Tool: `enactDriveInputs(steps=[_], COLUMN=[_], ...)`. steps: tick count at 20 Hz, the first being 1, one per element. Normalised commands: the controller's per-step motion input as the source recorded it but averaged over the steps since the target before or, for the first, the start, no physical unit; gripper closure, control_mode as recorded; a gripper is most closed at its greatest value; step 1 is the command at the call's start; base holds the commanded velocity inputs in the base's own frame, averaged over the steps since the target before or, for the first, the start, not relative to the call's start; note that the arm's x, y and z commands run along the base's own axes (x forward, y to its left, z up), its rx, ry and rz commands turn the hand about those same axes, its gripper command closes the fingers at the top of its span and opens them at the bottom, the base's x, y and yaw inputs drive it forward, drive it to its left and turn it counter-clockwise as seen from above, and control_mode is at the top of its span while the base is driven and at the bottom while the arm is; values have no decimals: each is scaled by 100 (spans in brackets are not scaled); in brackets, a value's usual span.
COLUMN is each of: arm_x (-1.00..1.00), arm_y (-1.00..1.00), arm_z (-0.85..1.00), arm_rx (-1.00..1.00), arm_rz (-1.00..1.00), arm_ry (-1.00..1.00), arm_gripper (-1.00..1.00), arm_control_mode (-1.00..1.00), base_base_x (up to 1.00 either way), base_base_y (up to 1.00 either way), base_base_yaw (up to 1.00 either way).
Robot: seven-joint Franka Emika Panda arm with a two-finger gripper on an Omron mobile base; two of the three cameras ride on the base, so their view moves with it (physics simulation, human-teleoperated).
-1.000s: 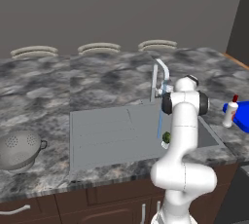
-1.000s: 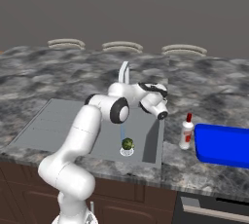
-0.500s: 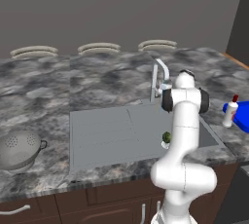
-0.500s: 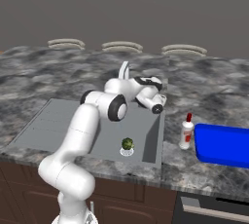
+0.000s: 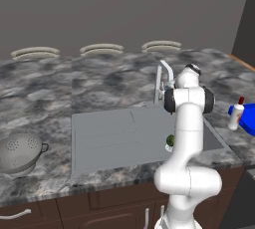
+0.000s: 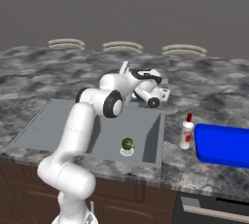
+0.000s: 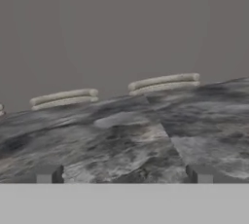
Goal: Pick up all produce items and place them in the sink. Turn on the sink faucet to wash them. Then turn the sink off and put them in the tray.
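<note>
fingers (image 7: pixel 124 174) spread, empty, up by the faucet (image 5: pixel 162 76), facing the back wall | floret (image 6: pixel 127 143) sits on the drain in the sink (image 6: pixel 153 140) | tray (image 6: pixel 223 145) on tabletop beyond the bottle (image 6: pixel 186 131) | risk: I judge the lever small, easy to miss or overswing; wrist may clip the spout

no readable text, labels or signs
</note>
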Motion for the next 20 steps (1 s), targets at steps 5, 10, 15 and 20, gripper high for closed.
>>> enactDriveInputs(steps=[5,10,15,20], arm_x=[-64,-100,-98,-73], arm_y=[-51,-1,0,0], arm_z=[46,86,100,82], arm_rx=[-10,0,0,0], arm_rz=[0,-1,-15,-27], arm_ry=[0,12,28,57], arm_gripper=[-100,-100,-100,-100], arm_control_mode=[-100,-100,-100,-100], base_base_x=[0,0,0,0], base_base_y=[0,0,0,0], base_base_yaw=[0,0,0,0])
